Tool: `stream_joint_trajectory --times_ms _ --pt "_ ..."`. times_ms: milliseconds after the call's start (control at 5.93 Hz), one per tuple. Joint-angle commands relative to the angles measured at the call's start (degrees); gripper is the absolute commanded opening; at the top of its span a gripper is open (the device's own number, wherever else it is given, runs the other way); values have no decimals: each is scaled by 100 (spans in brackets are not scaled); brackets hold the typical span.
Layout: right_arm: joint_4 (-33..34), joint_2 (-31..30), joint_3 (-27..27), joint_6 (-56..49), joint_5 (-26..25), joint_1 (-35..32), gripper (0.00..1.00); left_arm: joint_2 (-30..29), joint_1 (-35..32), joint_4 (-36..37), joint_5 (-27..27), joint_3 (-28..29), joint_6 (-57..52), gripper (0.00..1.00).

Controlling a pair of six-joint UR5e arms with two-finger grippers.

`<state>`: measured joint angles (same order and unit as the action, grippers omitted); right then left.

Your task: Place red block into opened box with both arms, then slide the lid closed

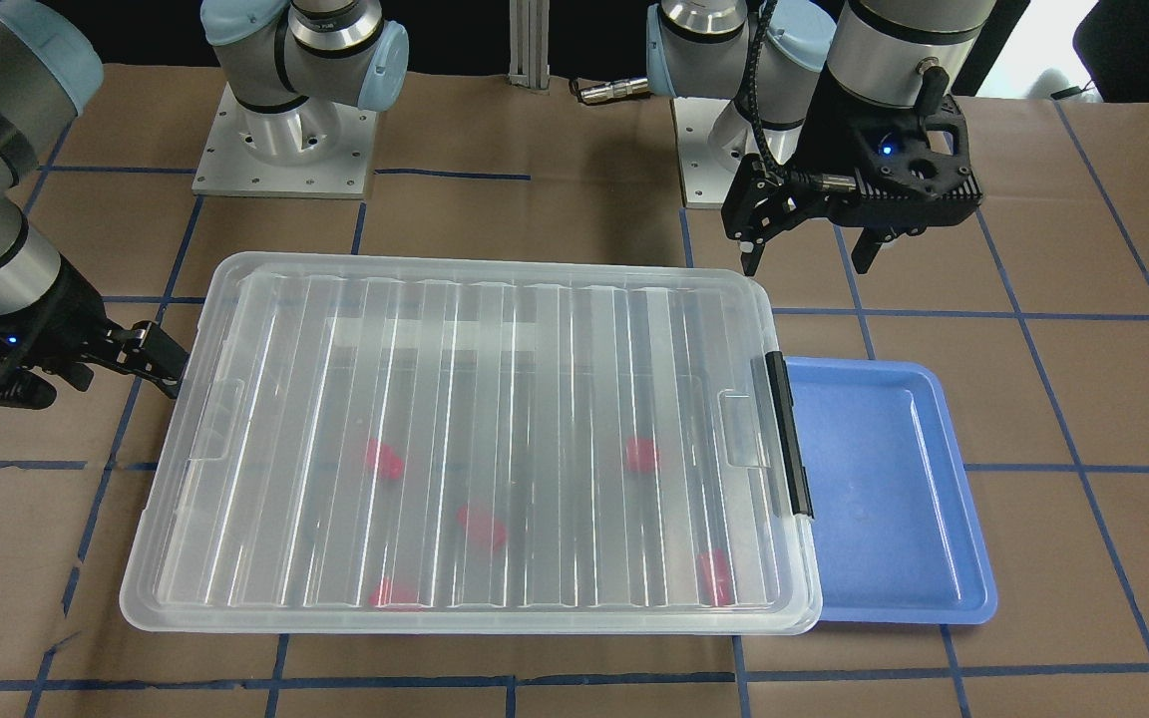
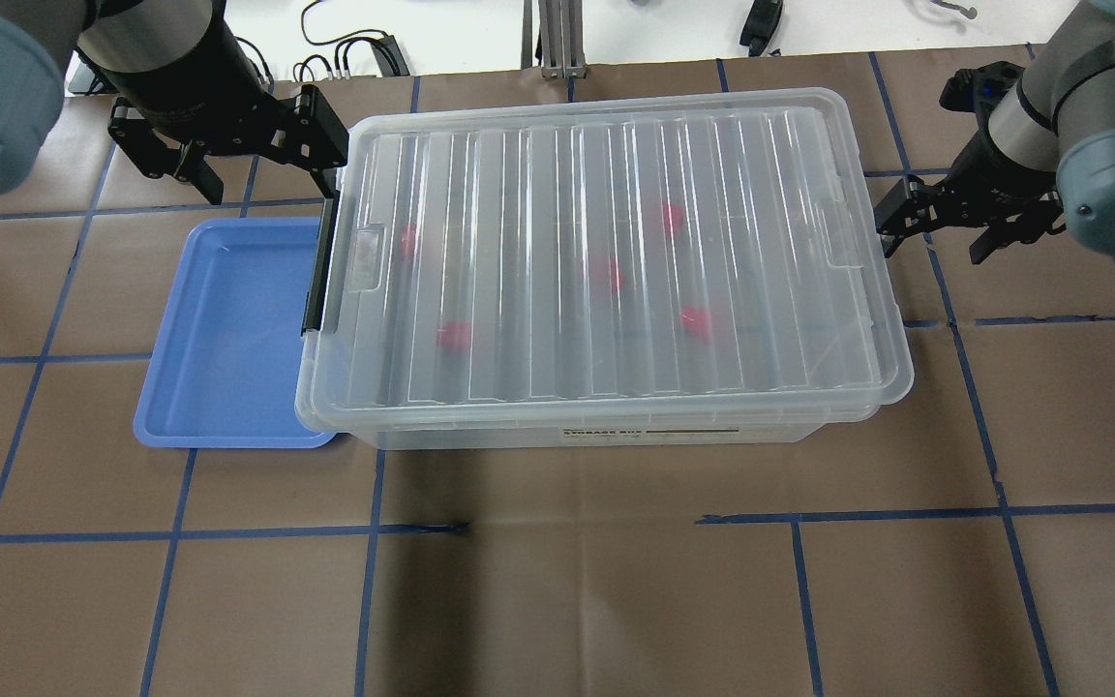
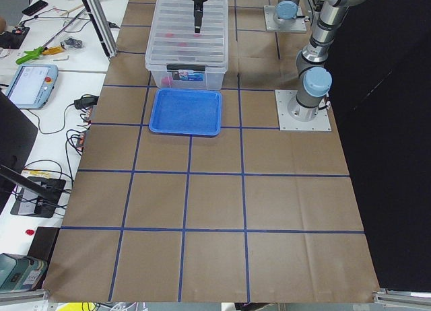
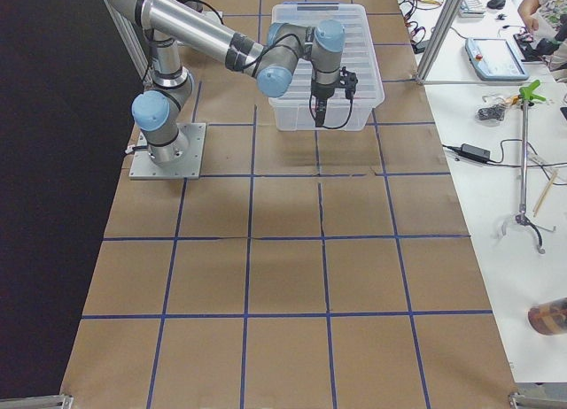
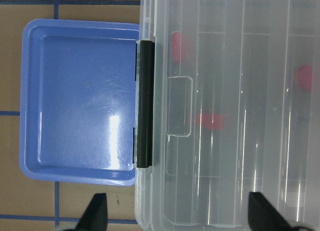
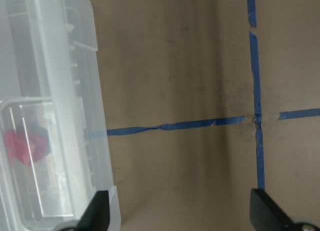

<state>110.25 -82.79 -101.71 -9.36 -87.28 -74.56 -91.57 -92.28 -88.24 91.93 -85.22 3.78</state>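
Observation:
The clear box (image 2: 616, 434) stands mid-table with its ribbed lid (image 2: 567, 165) lying fully over it. Several red blocks show blurred through the lid, such as one red block (image 1: 642, 454) and another red block (image 2: 454, 335). A black clip bar (image 1: 789, 434) runs along the short side facing the blue tray. My left gripper (image 2: 265, 182) hovers open above that end of the box; in the left wrist view the left gripper (image 5: 180, 216) holds nothing. My right gripper (image 2: 935, 247) stands open and empty beside the opposite short side, and in its wrist view the right gripper (image 6: 180, 216) is over bare paper.
An empty blue tray (image 2: 228, 319) lies against the box's clip side. Brown paper with blue tape lines covers the table. The arm bases (image 1: 280, 150) stand behind the box. Side benches with cables and tools show in the end views.

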Motion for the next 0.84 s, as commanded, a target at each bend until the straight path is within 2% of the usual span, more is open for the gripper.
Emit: stream_joint_trajectory --times_ms 0,337,674 --pt "-439 -228 474 -13 -43 -14 100 7 0 0 0 -3 0 98" --pt "-1554 -509 1247 274 -8 -372 100 34 0 0 0 -3 0 98" --pt "-1962 -528 1626 1440 -104 -1398 100 51 0 0 -9 23 0 98"
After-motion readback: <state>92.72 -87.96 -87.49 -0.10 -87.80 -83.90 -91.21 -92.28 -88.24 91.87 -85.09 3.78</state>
